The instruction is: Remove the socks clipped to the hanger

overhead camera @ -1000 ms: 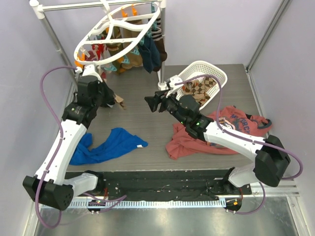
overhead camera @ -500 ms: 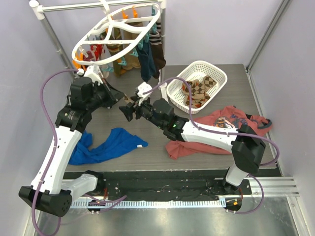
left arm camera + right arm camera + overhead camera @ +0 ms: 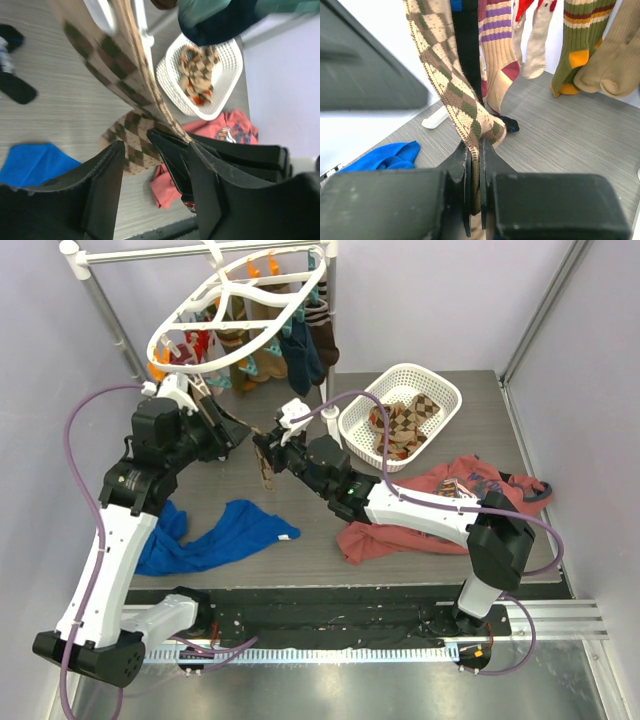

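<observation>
The white oval hanger [image 3: 240, 308] hangs from the rail with several socks [image 3: 292, 352] clipped under it. A brown argyle sock [image 3: 454, 92] stretches down from the top of the right wrist view, and my right gripper [image 3: 476, 150] is shut on its lower part. From above, that sock [image 3: 266, 476] shows at the right gripper [image 3: 266, 454], left of the basket. My left gripper [image 3: 155, 150] is open, its fingers on either side of the same sock [image 3: 112, 60]. The sock's upper end runs out of frame.
A white lattice basket [image 3: 440, 390] at the back right holds argyle socks. A red shirt [image 3: 470, 485] lies under my right arm and a blue shirt [image 3: 225, 530] at the front left. The metal rail stand [image 3: 110, 310] rises at the back left.
My left gripper has opened and let go of the argyle sock. My right gripper moved left to the sock and shut on it.
</observation>
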